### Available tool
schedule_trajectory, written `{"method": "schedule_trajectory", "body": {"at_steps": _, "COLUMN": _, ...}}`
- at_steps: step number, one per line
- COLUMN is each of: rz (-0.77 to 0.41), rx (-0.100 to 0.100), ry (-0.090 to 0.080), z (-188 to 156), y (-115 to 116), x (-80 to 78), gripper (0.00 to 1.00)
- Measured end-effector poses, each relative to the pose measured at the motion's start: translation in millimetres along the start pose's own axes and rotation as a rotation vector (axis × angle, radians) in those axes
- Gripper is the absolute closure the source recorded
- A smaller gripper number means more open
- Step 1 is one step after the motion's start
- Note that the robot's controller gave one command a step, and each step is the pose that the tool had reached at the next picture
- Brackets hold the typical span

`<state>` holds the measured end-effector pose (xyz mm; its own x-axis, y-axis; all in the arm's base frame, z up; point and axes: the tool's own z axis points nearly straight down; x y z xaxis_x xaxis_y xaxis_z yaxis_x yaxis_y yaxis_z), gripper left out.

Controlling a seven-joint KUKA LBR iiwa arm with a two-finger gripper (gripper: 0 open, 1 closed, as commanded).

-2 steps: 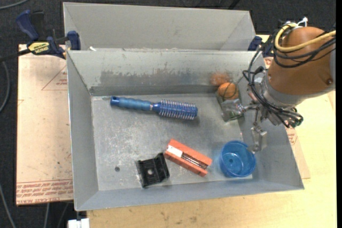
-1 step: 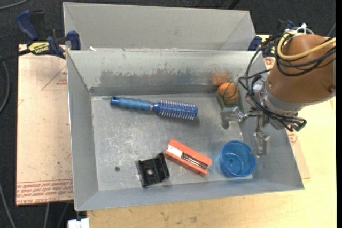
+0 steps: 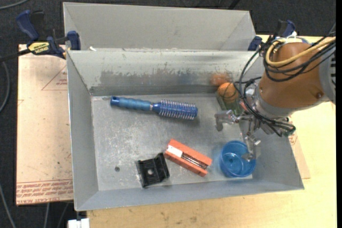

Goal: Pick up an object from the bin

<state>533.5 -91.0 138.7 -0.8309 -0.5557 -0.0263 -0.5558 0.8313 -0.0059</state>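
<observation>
My gripper (image 3: 235, 136) hangs low at the bin's right side with its fingers spread open. One fingertip (image 3: 250, 153) sits at the rim of a blue round cup (image 3: 234, 162) in the front right corner. The other fingertip (image 3: 219, 121) points left above the bare floor. Nothing is between the fingers. Just behind the gripper, against the back wall, lies an orange ball (image 3: 226, 89), partly hidden by the arm.
A blue hairbrush (image 3: 156, 107) lies across the back middle of the bin. An orange and white box (image 3: 186, 157) and a black square block (image 3: 152, 170) lie near the front. The arm's orange cover overhangs the right wall.
</observation>
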Motion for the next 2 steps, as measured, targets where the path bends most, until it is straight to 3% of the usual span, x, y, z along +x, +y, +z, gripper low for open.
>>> {"method": "schedule_trajectory", "body": {"at_steps": 1, "rz": -0.005, "rx": -0.003, "ry": 0.004, "z": 28, "y": 19, "x": 5.5, "gripper": 0.00}}
{"method": "schedule_trajectory", "body": {"at_steps": 2, "rz": 0.183, "rx": 0.001, "ry": -0.005, "z": 42, "y": -18, "x": 21.9, "gripper": 1.00}}
